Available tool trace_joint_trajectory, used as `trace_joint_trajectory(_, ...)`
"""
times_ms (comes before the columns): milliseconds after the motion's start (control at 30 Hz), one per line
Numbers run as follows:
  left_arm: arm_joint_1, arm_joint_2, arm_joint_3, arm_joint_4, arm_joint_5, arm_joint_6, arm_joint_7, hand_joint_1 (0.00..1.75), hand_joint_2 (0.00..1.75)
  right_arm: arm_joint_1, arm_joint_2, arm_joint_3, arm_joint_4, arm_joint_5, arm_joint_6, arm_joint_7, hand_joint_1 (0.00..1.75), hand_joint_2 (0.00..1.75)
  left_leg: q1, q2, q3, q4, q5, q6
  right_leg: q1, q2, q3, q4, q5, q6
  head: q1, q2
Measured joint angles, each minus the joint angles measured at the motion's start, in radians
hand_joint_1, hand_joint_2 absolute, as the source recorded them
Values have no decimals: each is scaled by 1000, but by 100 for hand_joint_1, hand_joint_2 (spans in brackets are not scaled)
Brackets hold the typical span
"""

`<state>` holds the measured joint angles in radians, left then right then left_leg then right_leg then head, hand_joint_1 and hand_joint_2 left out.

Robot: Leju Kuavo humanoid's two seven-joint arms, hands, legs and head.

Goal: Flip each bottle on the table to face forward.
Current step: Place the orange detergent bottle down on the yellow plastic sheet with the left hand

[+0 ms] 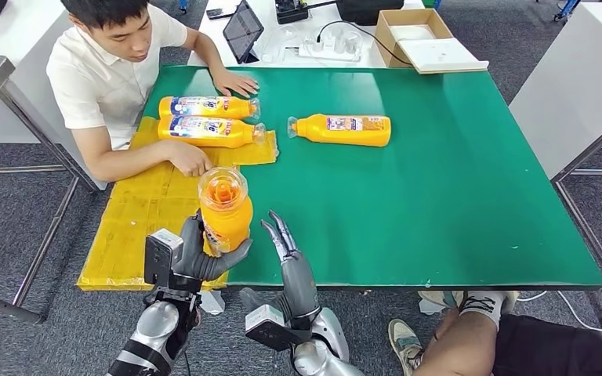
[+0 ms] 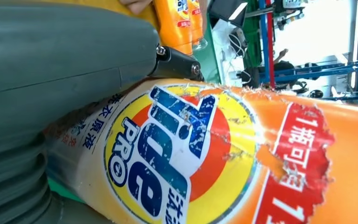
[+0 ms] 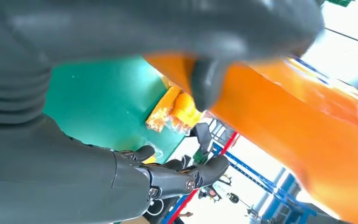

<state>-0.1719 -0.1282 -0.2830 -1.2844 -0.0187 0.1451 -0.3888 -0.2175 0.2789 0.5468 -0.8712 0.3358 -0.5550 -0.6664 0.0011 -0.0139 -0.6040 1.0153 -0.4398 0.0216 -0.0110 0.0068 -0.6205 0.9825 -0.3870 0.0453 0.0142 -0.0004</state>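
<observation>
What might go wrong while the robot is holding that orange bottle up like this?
The left hand alone grips the held bottle, low on its body, so it could tip or slip. The right hand is open beside it, not supporting. The person's hand rests close by, near the two bottles on the yellow sheet, and could get bumped.

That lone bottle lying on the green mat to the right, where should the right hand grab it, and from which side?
Grip the lone bottle around mid-body, coming down from above. It lies flat, cap toward the person, long sides bare on the green table, so fingers can likely wrap across its width. The right hand is open; the left hand holds another bottle.
</observation>
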Motion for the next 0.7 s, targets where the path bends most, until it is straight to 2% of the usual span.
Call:
trace_joint_trajectory(233, -22, 4, 29, 34, 49, -2, 48, 175, 175, 23, -14, 11, -74, 25, -75, 0, 0, 0, 0, 0, 0, 0, 0, 0, 0, 0, 0, 0, 0, 0, 0, 0)
trace_joint_trajectory(333, -46, 12, 40, 68, -62, 113, 44, 175, 175, 39, -21, 4, -98, 34, -79, 0, 0, 0, 0, 0, 0, 0, 0, 0, 0, 0, 0, 0, 0, 0, 0, 0)
trace_joint_trajectory(433, -86, 17, 42, 123, -268, 280, 42, 175, 175, 52, -21, -14, -117, 52, -79, 0, 0, 0, 0, -1, 0, 0, 0, 0, 0, 0, 0, 0, 0, 0, 0, 0)
trace_joint_trajectory(500, -121, 20, 42, 173, -391, 359, 60, 175, 175, 58, -21, -26, -131, 61, -79, 0, 0, 0, 0, -1, 0, 0, 0, 0, 0, 0, 0, 0, 0, 0, 0, 0)
trace_joint_trajectory(567, -152, 24, 42, 220, -464, 399, 77, 175, 175, 62, -21, -34, -139, 62, -79, 0, 0, 0, 0, 0, 0, 0, 0, 0, 0, 0, 0, 0, 0, 0, 0, 0)
trace_joint_trajectory(700, -197, 28, 41, 296, -519, 411, 102, 175, 175, 67, -21, -44, -149, 63, -79, 0, 0, 0, 0, 0, 0, 0, 0, 0, 0, 0, 0, 0, 0, 0, 0, 0)
